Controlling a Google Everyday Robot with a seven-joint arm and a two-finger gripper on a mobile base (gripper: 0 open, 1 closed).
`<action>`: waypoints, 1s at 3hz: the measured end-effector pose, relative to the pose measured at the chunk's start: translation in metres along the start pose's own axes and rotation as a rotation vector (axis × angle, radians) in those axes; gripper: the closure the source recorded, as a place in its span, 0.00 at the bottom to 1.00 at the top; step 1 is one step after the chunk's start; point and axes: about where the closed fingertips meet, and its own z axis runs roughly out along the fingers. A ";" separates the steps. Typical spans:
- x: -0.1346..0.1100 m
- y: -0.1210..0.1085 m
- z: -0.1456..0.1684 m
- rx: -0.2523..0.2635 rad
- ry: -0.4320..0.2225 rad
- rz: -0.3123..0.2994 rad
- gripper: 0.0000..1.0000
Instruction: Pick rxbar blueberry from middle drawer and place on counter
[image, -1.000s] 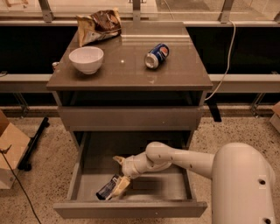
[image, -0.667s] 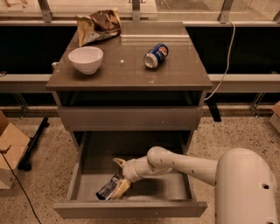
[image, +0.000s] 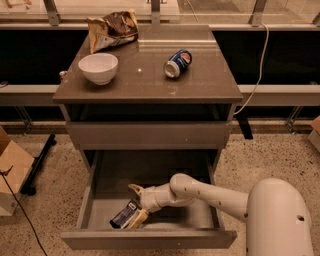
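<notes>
The bar (image: 122, 217) lies in the open drawer (image: 150, 239), near the front left. The gripper (image: 132, 206) is down there too, its fingers (image: 134, 188) spread wide, one touching the bar. The counter (image: 145, 85) holds a bowl (image: 98, 67), can (image: 177, 62) and bag (image: 112, 30).

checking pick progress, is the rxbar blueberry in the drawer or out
In: the rxbar blueberry lies on the middle drawer floor, with the tool beside it inside the drawer.

gripper (image: 136, 204) hovering low inside open middle drawer (image: 150, 239), fingers spread | rxbar blueberry (image: 124, 216) lying on drawer floor, touching lower finger | counter (image: 145, 82) carrying bowl (image: 98, 67), soda can (image: 178, 63), crumpled bag (image: 112, 31)
</notes>
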 end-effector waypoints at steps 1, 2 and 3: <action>0.003 0.003 0.003 -0.003 -0.031 0.001 0.14; 0.008 0.007 0.004 -0.007 -0.053 0.013 0.38; 0.011 0.009 0.003 -0.009 -0.067 0.022 0.61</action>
